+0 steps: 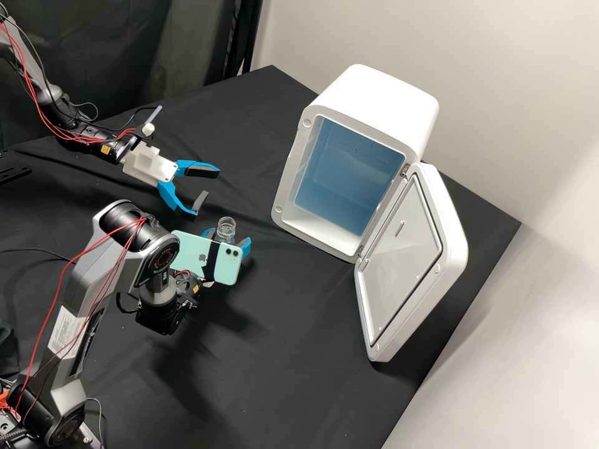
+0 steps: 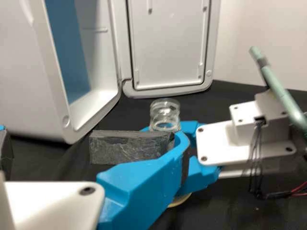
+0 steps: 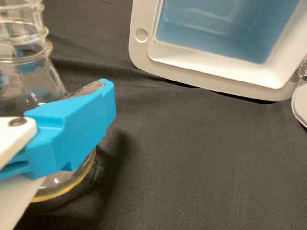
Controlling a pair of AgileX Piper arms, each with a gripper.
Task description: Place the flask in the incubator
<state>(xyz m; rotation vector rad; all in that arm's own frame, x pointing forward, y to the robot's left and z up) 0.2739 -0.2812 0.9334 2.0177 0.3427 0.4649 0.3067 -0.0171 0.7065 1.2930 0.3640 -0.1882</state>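
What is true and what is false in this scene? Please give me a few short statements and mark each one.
1. The door of the incubator is open. True.
2. The flask lies inside the incubator. False: it stands upright on the bench, in front of the incubator.
3. The left gripper is open and holds nothing. True.
4. The inside of the incubator is red. False: it is light blue.
5. The right gripper is at the flask. True.
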